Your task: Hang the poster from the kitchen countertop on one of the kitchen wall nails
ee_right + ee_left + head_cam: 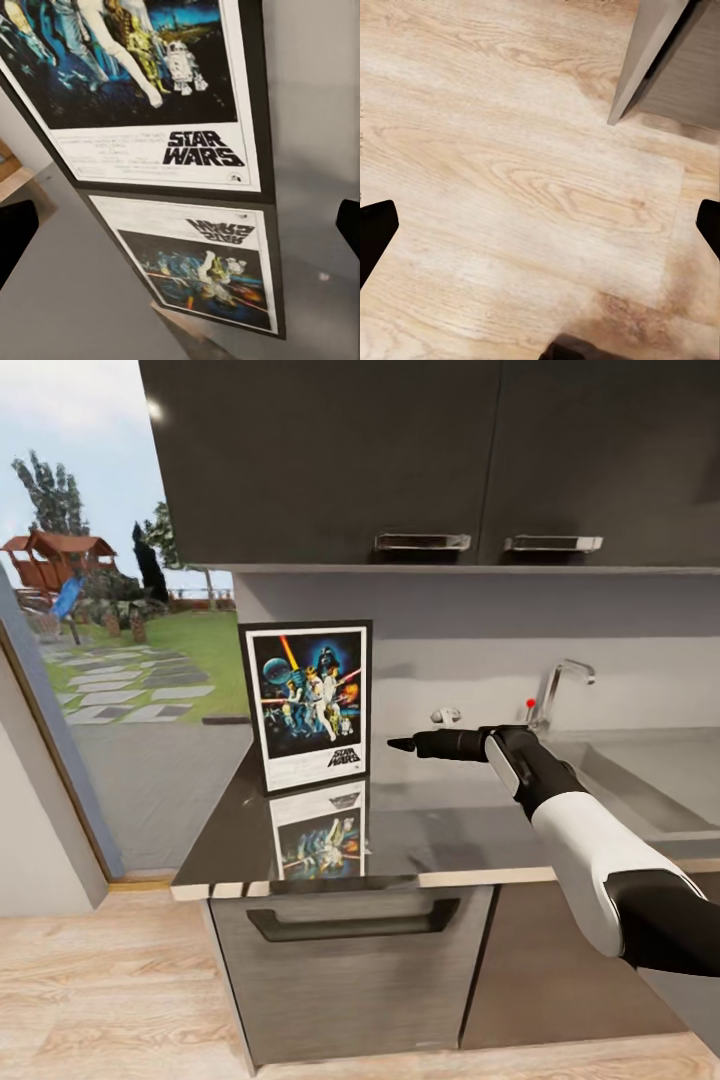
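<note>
The poster [312,705] stands upright at the left end of the kitchen countertop [450,830], clear of the wall, and the glossy slab mirrors it. My right gripper [402,744] reaches in from the right, just above the slab, with its tip a short way from the poster's right edge. In the right wrist view the poster [142,90] is close ahead and the right gripper [180,236] is open with nothing held. My left gripper [540,232] hangs open over the wood floor [510,187]. The wall nails are out of view.
Dark upper cabinets [400,460] hang low over the counter. A sink [640,780] with a faucet [560,685] lies to the right. A drawer front [350,950] sits below the slab's edge. A large window [110,610] opens at the left.
</note>
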{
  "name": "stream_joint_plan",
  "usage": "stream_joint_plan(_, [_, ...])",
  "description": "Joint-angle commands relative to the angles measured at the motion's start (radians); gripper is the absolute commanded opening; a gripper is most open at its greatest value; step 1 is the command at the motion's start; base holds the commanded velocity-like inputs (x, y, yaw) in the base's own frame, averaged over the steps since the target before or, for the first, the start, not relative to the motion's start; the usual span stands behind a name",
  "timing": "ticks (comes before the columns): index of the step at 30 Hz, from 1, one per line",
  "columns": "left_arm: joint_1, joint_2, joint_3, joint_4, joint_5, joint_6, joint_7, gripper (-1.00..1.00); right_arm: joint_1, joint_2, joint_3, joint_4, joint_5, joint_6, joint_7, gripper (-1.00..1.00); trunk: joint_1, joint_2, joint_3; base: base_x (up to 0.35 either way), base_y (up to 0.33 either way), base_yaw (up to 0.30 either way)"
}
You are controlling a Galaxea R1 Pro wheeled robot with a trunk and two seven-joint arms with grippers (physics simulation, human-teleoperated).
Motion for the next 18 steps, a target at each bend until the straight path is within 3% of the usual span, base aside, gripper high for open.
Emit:
stream_joint_plan(1, [0.0,0.0,0.007,-0.002,0.0,0.0,-0.004,1.0,-0.001,-0.001,0.005,-0.001,-0.01,0.008,-0.003,1.0,0.0,-0.001,-0.002,0.039,0.0,0.0])
stream_joint_plan(5, [0.0,0.0,0.048,-0.004,0.0,-0.001,-0.01,1.0,-0.001,-0.001,0.005,0.001,-0.009,0.009,-0.006,1.0,0.0,-0.001,-0.007,0.022,0.0,0.0])
stream_joint_plan(6, [0.0,0.0,0.084,-0.007,0.0,-0.002,-0.055,1.0,-0.002,-0.002,0.004,0.004,-0.009,0.011,-0.012,1.0,0.0,-0.001,-0.008,0.007,0.0,0.0])
stream_joint_plan(8, [0.0,0.004,0.105,-0.008,-0.001,-0.001,-0.097,1.0,-0.003,-0.002,0.004,0.007,-0.009,0.012,-0.02,1.0,0.0,-0.001,-0.011,0.005,0.0,0.0])
stream_joint_plan(10, [0.0,0.038,0.138,-0.004,-0.002,0.0,-0.177,1.0,-0.014,-0.002,0.004,0.021,-0.009,0.013,-0.042,1.0,0.0,-0.001,-0.015,0.002,0.0,0.0])
stream_joint_plan(12, [0.0,0.057,0.151,-0.002,-0.001,0.001,-0.209,1.0,-0.029,-0.002,0.004,0.045,-0.009,0.013,-0.052,1.0,0.0,-0.001,-0.018,0.001,0.0,0.0])
stream_joint_plan(18, [0.0,0.072,0.161,0.0,-0.001,0.002,-0.235,1.0,-0.05,-0.002,0.004,0.088,-0.01,0.012,-0.061,1.0,0.0,-0.001,-0.028,0.0,0.0,0.0])
